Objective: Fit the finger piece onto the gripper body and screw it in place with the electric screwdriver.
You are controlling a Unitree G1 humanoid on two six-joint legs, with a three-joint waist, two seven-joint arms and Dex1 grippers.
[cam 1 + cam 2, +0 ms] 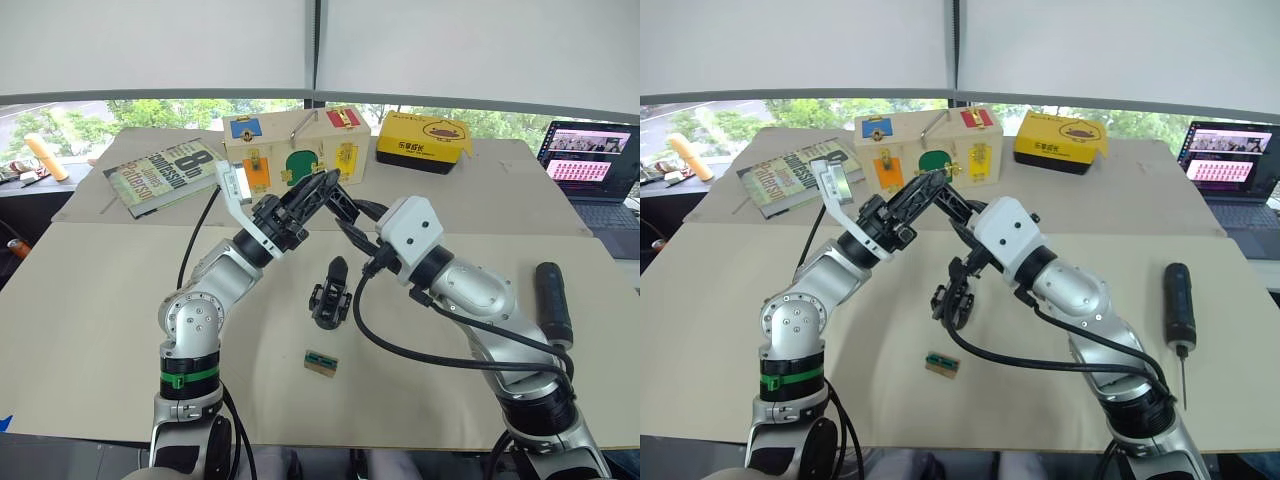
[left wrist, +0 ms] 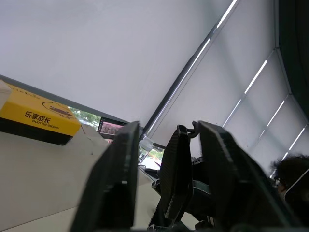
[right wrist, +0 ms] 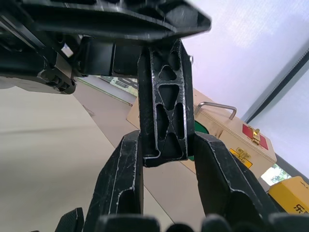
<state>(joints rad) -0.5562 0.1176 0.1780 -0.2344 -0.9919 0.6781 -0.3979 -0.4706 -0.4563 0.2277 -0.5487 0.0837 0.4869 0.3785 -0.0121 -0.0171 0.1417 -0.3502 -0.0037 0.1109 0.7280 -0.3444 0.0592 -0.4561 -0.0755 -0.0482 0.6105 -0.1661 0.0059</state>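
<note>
My right gripper (image 3: 165,145) is shut on the lower end of the finger piece (image 3: 164,101), a black ribbed wedge held up above the table's middle. My left gripper (image 2: 166,129) meets it there, open, with one finger on each side of the finger piece (image 2: 176,174) and a gap showing on one side. In the eye views both grippers (image 1: 325,195) join over the gripper body (image 1: 330,293), which stands on the table below them. The electric screwdriver (image 1: 1180,305) lies on the table at the right, apart from both arms.
A small green-and-tan block (image 1: 320,362) lies in front of the gripper body. At the back are a wooden latch box (image 1: 292,150), a yellow box (image 1: 425,140) and a book (image 1: 165,172). A laptop (image 1: 590,165) stands at the far right.
</note>
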